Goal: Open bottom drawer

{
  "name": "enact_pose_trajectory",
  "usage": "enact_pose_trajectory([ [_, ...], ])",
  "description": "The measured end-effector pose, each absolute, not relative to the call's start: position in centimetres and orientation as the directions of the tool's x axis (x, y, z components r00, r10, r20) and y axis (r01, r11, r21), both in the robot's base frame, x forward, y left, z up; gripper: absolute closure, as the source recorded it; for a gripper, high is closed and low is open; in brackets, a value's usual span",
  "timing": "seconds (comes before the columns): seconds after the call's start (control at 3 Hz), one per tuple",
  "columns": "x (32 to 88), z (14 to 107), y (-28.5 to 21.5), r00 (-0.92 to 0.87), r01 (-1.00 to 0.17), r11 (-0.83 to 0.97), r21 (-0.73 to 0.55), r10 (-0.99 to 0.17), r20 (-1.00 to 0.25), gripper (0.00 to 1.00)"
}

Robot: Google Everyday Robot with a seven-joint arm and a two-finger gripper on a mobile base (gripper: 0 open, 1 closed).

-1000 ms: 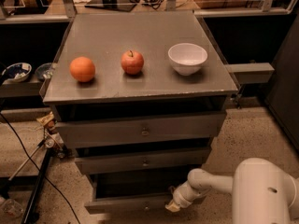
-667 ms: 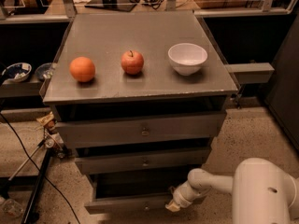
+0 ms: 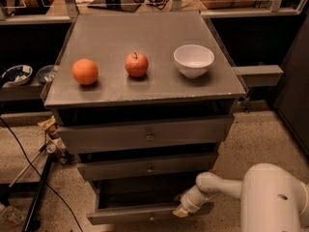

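The arm and bottom drawer have moved slightly in the last second: gripper (image 3: 183,210) sits at the right end of the bottom drawer's (image 3: 140,215) front edge, and whether it is open or closed I cannot tell. The drawer already stands out past the middle drawer (image 3: 145,167), dark cavity showing, so the pull looks largely done. Farther back, orange (image 3: 85,71), apple (image 3: 136,64) and bowl (image 3: 193,60) rest on the cabinet top (image 3: 145,30).

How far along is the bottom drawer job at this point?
Done: the bottom drawer already sits pulled out, its front forward of the middle drawer, dark interior showing. In hand: the gripper is at the front's right end. Left: perhaps a further pull, then backing the arm away.
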State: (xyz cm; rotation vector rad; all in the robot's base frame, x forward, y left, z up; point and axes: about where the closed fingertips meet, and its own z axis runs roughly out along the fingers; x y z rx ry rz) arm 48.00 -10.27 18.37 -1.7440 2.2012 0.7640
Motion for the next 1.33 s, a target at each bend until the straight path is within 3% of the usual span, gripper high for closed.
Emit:
enact_pose_trajectory([
  [1.33, 47.9, 19.8, -10.4, -0.288, -0.953, 0.188, 0.239, -0.808, -0.514, 1.00],
])
